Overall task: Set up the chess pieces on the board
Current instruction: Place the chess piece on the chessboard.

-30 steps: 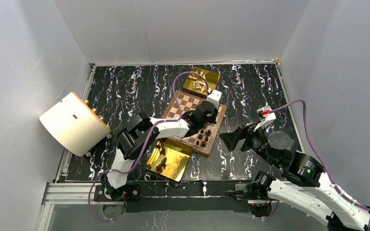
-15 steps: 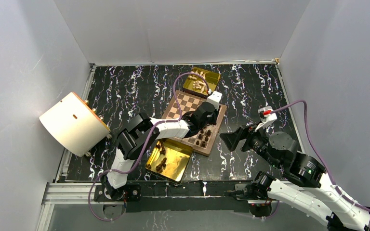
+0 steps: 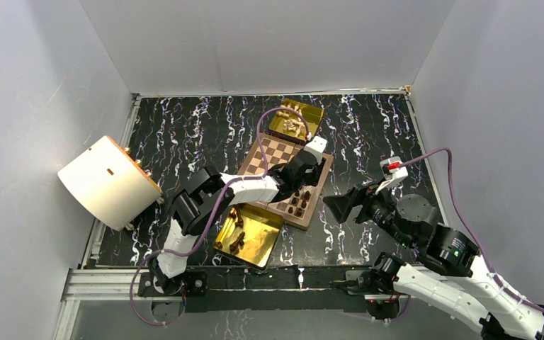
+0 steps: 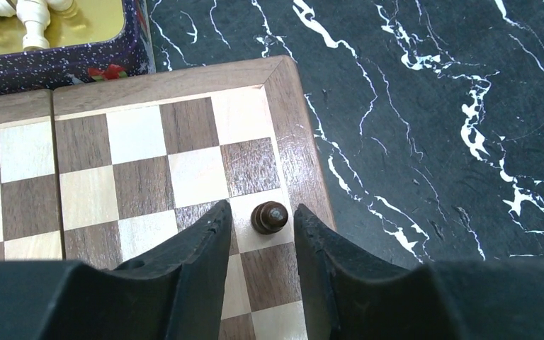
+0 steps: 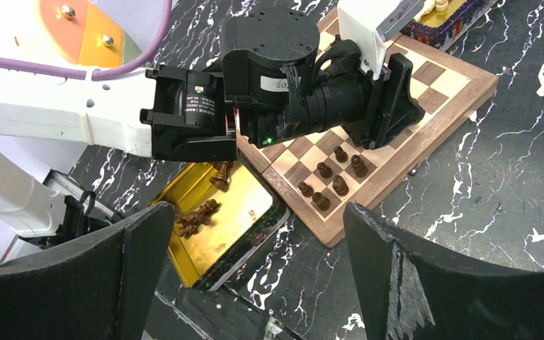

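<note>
board: we see the board (image 3: 273,152) near the middle of the black marbled tabletop (image 3: 368,127). It sits diagonally in the top view, with a reddish-brown rim all round.
left gripper: the left gripper (image 4: 262,216) is over the board's 3 o'clock side in the top view. Its jaws are parted a little and straddle one dark piece (image 4: 269,217). The wrist view shows a thin gap on each side, so we read it as open and not gripping.
straddled piece: small and pawn-like, upright on a cream square in the edge file. It is on the third square from the corner, just beside the rim.
rest on board: six more dark pieces (image 5: 329,177) stand upright in two short rows. They are bunched at the board's 5 o'clock corner in the top view.
near tray: the gold near tray (image 3: 258,230) sits at 7 o'clock of the board. It is touching the rim or just beside it; we can't tell which. Loose dark chessmen lie along its 9-to-11 o'clock side.
far tray: the far tray (image 4: 64,60) is gold inside with a dark speckled outer wall. It sits at 12 o'clock of the board, up against the rim. Cream pieces (image 3: 294,126) are piled inside.
right gripper: the right gripper (image 3: 336,205) is off the board at 4 o'clock, above the tabletop. Its jaws are spread wide with nothing between them.
white drum: a white drum (image 3: 106,180) sits at 9 o'clock of the board, at the tabletop's left edge and well apart from it.
</note>
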### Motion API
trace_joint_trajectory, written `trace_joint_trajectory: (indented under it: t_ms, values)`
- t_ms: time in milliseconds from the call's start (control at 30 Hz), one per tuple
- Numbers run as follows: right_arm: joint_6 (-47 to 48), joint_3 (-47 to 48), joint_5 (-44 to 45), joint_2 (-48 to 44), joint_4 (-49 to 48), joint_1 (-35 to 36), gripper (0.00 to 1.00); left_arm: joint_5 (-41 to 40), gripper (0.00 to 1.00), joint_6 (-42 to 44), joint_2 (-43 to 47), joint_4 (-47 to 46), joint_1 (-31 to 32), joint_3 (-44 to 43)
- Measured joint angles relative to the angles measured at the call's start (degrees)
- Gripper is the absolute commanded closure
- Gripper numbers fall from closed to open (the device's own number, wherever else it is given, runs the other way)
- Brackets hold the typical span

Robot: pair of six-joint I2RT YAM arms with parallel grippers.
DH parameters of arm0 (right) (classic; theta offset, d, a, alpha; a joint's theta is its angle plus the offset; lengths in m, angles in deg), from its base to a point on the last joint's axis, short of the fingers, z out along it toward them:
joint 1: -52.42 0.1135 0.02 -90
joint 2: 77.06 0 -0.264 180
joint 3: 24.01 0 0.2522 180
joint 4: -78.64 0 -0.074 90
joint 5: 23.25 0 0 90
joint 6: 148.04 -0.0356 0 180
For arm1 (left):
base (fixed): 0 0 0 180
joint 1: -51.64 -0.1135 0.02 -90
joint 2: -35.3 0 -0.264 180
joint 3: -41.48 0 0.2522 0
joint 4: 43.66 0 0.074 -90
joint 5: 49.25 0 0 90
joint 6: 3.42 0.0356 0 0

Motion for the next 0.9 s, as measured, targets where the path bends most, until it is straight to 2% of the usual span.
trace_joint_trajectory:
  t_ms: [367,633,767,900]
  values:
    - [-0.3,0.0,-0.1,0.1,0.0,0.0,0.01,-0.9,0.49,-1.4,1.3,10.7,0.0,-5.7]
    - [-1.3,0.0,-0.5,2.0,0.0,0.0,0.01,-2.6,0.38,-6.9,8.9,22.6,-1.2,-7.3]
    - [-1.6,0.0,-0.4,3.7,0.1,0.0,0.08,0.5,0.2,-11.6,15.0,26.5,-5.6,-6.3]
    - [-2.6,0.0,-0.5,6.4,0.1,0.0,0.17,3.0,0.15,-15.9,22.1,29.1,-13.0,-3.2]
